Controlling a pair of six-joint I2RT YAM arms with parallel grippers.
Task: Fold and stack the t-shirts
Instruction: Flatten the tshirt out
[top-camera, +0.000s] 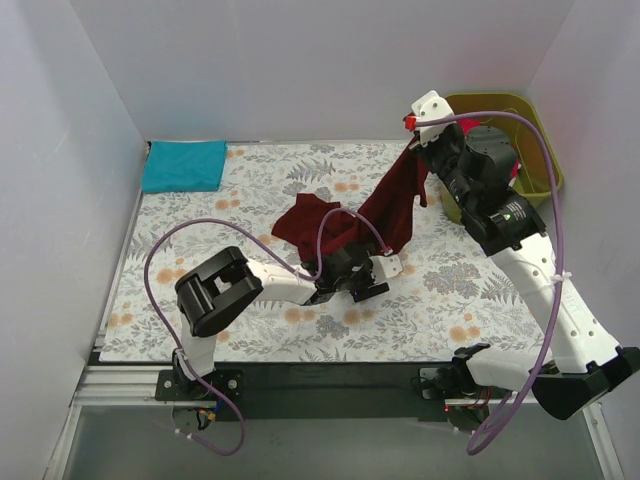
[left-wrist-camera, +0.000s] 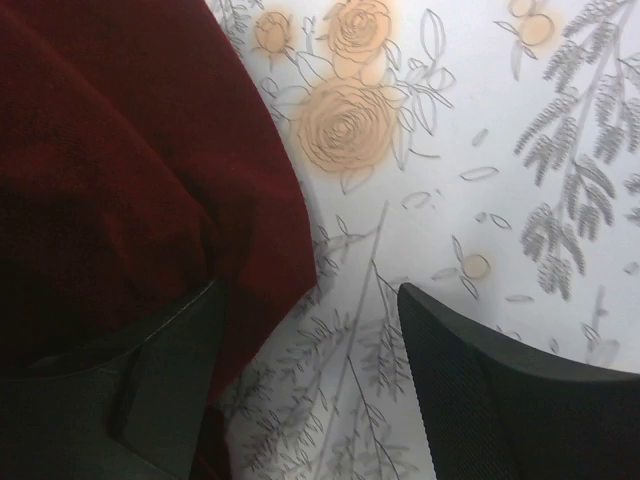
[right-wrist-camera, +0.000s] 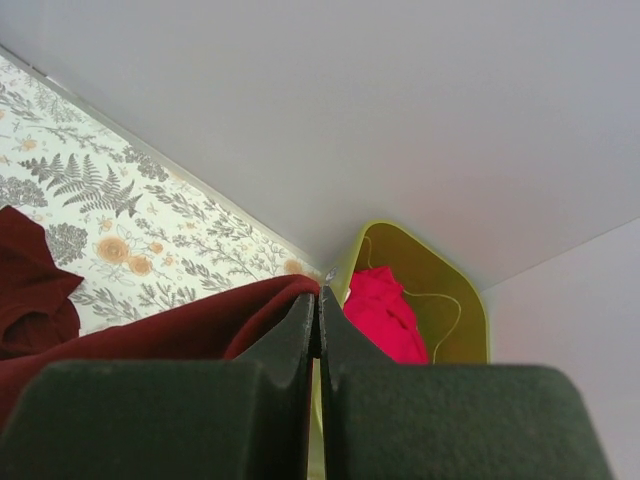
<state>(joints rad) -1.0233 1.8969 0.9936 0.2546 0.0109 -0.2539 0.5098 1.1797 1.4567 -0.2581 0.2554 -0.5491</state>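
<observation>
Left gripper (left-wrist-camera: 308, 335): jaws wide apart, nothing between them but bare cloth-covered table; one finger (left-wrist-camera: 170, 380) lies at the edge of the dark maroon soft cloth t-shirt (top-camera: 395, 205).

Right gripper (right-wrist-camera: 320, 296): jaws pressed together on a pinch of the maroon t-shirt's edge, raised above the table; the cloth drapes down from it to a crumpled heap at mid-table.

Teal blue t-shirt (top-camera: 183, 165): folded flat, far left corner.

Bright red-pink t-shirt (right-wrist-camera: 380, 315): bunched inside the olive-green plastic tub (right-wrist-camera: 470, 320), far right corner.

Grey-and-orange floral tablecloth (top-camera: 250, 200): flat, printed with ferns and roses.
</observation>
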